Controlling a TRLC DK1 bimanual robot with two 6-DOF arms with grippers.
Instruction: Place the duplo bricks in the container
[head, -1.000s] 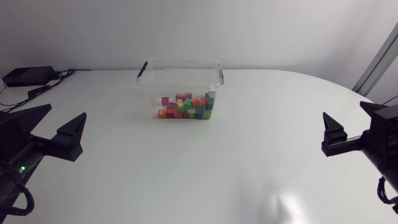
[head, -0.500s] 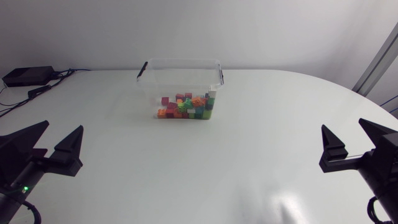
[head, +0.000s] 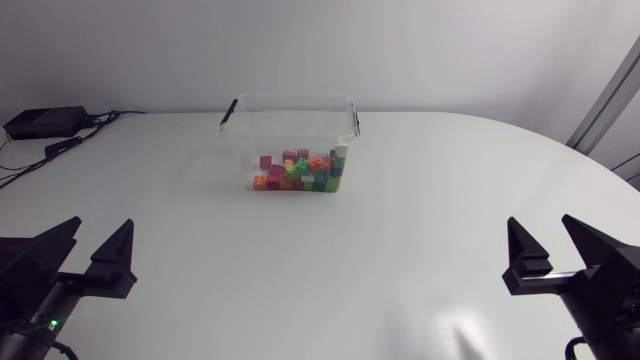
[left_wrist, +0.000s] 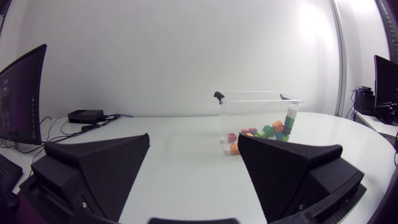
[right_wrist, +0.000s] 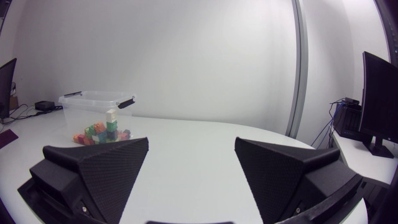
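duplo bricks (head: 298, 170) inside the clear container (head: 290, 108); left claw (head: 82, 252) and right claw (head: 556, 252) both spread, empty

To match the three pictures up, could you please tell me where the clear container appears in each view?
Head view: container at the table's far middle, slightly left of centre.
Left wrist view: ahead of the left pincer, far across the table.
Right wrist view: ahead of the right pincer, off to one side.
Shared landmark: the coloured duplo bricks heaped inside it.

no legible text, no labels, no numbers, no signs
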